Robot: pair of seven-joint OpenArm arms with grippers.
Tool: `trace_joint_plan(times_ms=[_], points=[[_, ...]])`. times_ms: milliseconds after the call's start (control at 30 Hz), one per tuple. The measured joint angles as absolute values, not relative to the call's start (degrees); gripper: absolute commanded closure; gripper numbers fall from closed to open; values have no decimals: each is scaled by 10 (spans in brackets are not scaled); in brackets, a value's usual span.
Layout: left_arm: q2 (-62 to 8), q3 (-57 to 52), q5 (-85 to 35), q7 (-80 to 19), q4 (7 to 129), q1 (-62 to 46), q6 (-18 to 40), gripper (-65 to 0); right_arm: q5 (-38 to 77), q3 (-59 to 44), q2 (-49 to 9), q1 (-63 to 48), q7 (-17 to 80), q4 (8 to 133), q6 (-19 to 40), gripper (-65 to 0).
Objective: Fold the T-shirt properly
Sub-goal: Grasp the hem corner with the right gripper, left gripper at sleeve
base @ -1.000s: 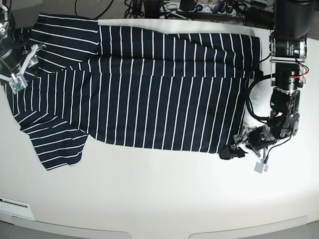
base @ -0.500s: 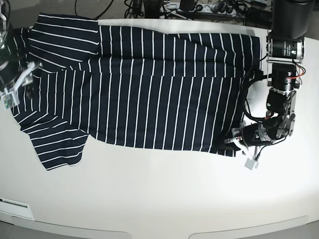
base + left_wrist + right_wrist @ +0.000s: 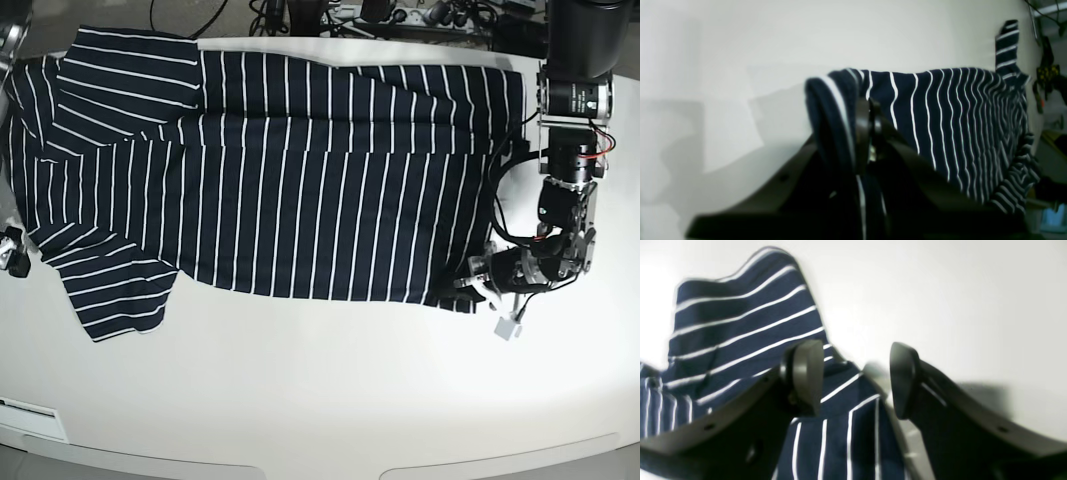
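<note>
The T-shirt (image 3: 300,170), dark navy with thin white stripes, lies spread flat across the back half of the white table (image 3: 320,390), sleeves at the base view's left. My left gripper (image 3: 472,284) is at the shirt's lower right hem corner. In the left wrist view it (image 3: 867,133) is shut on that corner, and the cloth (image 3: 957,110) curls over one finger. My right gripper (image 3: 12,252) is at the table's left edge beside the lower sleeve. In the right wrist view it (image 3: 853,376) is open and holds nothing, with striped cloth (image 3: 740,316) under its left finger (image 3: 803,373).
Cables and a power strip (image 3: 400,14) run along the table's back edge. The left arm's column (image 3: 575,100) stands at the back right. A small white part is fixed to the left gripper. Bare table lies in front of the shirt.
My right gripper has moved off the collar area down to the table's left edge. My left gripper has closed on the hem corner and shifted slightly.
</note>
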State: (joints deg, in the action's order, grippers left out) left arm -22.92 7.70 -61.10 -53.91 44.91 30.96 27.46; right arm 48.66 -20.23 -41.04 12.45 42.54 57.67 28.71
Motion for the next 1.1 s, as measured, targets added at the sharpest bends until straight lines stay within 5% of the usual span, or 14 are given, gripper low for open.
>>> trace_joint_plan(times_ms=[200,467,867,933,1033,1100], points=[[-230,77,-611,-540,449,308,275,0,548,-204,-408,223,479,369,339,-330],[-232,77,-611,-540,449,308,275,0,562,-194,-393,214,488,361,363,-330],[-232,77,-611,-541,449,308,275,0,651,-48,-382,229,519,370,401,-328],[-232,77,-611,-541,449,308,275,0,650,-47,-384,229,519,372,401,-241],[-232,77,-611,-541,449,308,277,0,645,-46,-386,227,523,374,398,0],[-232,77,-609,-540,449,309,291,0,645,-46,-389,223,531,387,397,0]])
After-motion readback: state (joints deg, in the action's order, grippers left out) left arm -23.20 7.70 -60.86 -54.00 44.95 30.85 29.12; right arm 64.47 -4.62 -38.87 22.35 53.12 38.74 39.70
